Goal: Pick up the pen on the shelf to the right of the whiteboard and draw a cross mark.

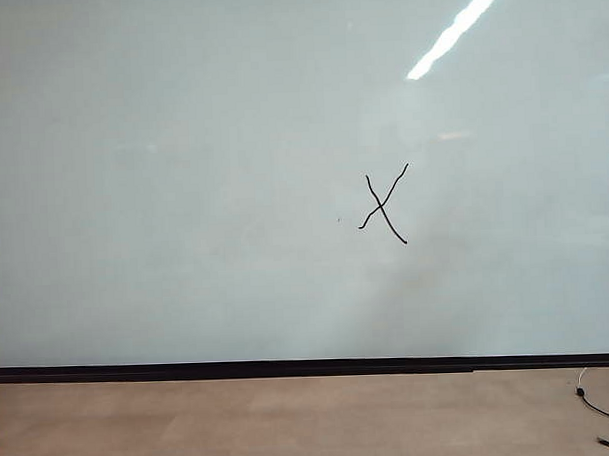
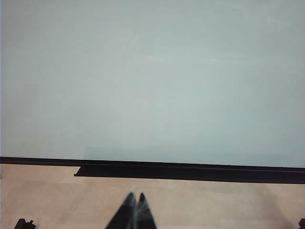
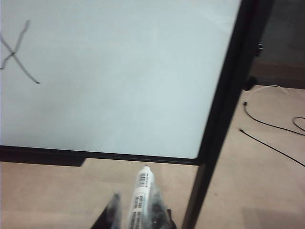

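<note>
The whiteboard (image 1: pixel 183 192) fills most of the exterior view, with a black cross mark (image 1: pixel 384 205) drawn right of its middle. Neither gripper appears in that view. In the right wrist view my right gripper (image 3: pixel 136 200) is shut on the pen (image 3: pixel 140 191), a white barrel with black print whose tip points toward the whiteboard (image 3: pixel 119 86), well short of it. The cross mark (image 3: pixel 16 52) shows at that view's upper left edge. In the left wrist view my left gripper (image 2: pixel 135 196) is shut with nothing in it, its tips pointing at the bare whiteboard (image 2: pixel 152 81). The shelf is not identifiable.
A black strip (image 1: pixel 309 367) runs along the board's lower edge above the tan floor-like surface (image 1: pixel 291 419). A black frame post (image 3: pixel 224 109) stands at the board's right edge. Thin black cables (image 3: pixel 271 129) lie on the floor beyond it, and a cable (image 1: pixel 596 403) shows at lower right.
</note>
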Available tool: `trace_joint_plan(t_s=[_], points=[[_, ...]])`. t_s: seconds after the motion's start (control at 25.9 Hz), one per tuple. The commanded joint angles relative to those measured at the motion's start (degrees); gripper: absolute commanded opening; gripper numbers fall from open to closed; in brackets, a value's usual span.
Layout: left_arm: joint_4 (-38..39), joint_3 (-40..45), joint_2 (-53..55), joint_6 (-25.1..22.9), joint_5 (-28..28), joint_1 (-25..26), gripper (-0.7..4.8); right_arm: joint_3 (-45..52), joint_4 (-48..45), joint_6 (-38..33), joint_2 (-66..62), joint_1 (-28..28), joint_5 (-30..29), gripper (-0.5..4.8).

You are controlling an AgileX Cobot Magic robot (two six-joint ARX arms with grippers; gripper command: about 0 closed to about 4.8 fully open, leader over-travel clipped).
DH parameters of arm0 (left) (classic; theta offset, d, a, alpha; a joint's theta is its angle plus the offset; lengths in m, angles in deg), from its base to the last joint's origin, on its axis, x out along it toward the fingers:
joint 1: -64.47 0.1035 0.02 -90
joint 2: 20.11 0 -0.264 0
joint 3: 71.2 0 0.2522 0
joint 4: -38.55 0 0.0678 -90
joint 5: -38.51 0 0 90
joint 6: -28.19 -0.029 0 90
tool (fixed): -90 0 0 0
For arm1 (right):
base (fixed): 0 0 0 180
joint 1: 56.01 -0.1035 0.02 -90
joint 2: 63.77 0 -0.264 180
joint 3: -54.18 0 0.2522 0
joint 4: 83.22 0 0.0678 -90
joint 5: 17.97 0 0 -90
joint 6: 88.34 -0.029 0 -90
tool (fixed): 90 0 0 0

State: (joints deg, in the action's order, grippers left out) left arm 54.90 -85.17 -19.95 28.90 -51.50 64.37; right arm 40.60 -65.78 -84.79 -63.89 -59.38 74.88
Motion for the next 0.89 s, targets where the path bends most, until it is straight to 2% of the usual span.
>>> trace_joint_plan(t_s=[0.04, 0.31, 0.89], points=[[-0.3, -0.2, 0.0, -0.3, 0.2, 0.0, -0.04, -0.2, -1.4, 0.6, 0.0, 0.6, 0.0, -0.05], [-0.3, -0.2, 0.0, -0.3, 0.2, 0.0, -0.05, -0.2, -1.4, 0.6, 0.0, 0.6, 2.5, -0.03], [-0.3, -0.2, 0.0, -0.3, 0.2, 0.0, -0.04, -0.2, -0.5, 0.6, 0.0, 0.5, 2.6, -0.01]])
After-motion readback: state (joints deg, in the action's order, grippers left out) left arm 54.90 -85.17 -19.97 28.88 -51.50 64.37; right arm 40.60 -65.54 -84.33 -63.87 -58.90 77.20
